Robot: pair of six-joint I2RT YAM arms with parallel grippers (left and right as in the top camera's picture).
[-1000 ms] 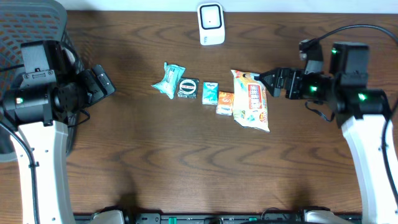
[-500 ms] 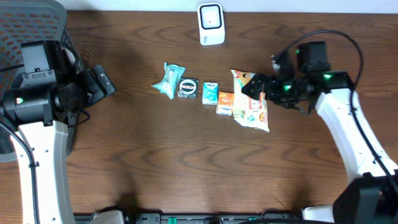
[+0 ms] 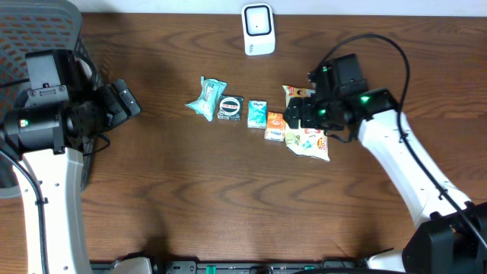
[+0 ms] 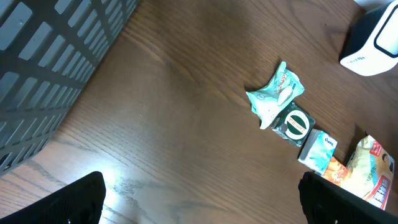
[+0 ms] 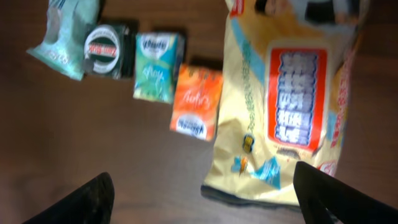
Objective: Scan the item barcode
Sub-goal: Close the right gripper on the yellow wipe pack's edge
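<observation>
left gripper spread wide near mesh basket; right gripper apart (above snack bag).

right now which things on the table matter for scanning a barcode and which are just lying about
In the job, probably: right gripper, open above the yellow snack bag; white scanner at the table's far edge.

Lying about: orange packet, blue-green packet, dark round-label packet, crumpled teal wrapper, grey mesh basket, left gripper, idle and open.
</observation>
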